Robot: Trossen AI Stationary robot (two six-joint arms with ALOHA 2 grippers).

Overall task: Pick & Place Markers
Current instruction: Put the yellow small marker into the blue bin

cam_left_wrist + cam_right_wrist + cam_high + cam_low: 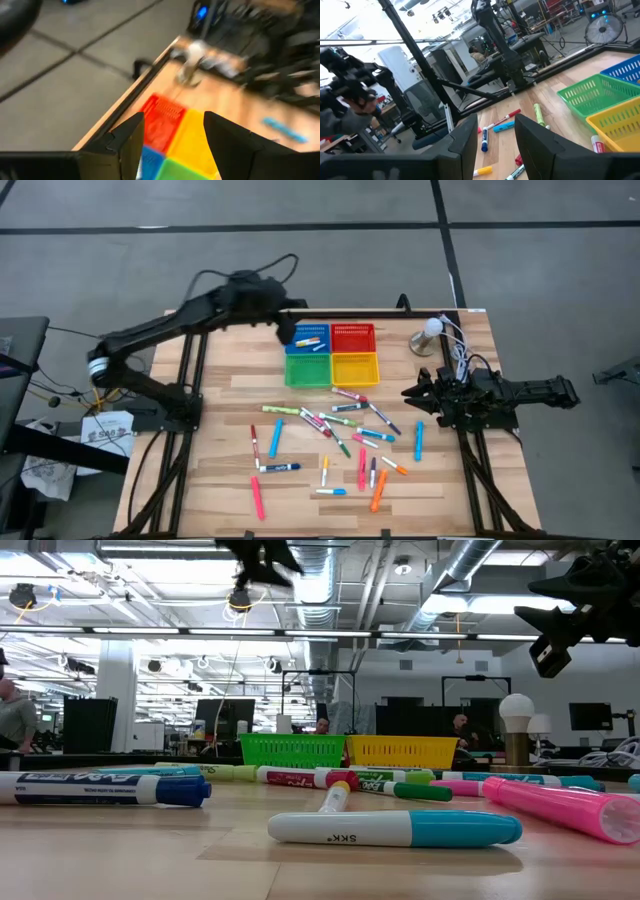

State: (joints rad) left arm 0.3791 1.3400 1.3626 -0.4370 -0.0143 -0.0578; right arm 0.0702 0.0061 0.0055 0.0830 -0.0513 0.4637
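The wooden bench point(230, 395) carries four mesh baskets pushed together in a square near its far edge: blue basket point(307, 338), red basket point(353, 337), green basket point(308, 370) and yellow basket point(355, 368). The left arm reaches in a long bend from the bench's left side, wrist up high, its left gripper point(284, 332) hanging just beside the blue basket's outer edge with the fingers point(131, 142) parted and nothing between them. The right arm lies low and level along the right edge, its right gripper point(412, 392) pointing inward, fingers point(536, 135) part open and empty. Most markers point(330, 430) lie scattered across the bench's middle and near half. A few rest inside the blue basket.
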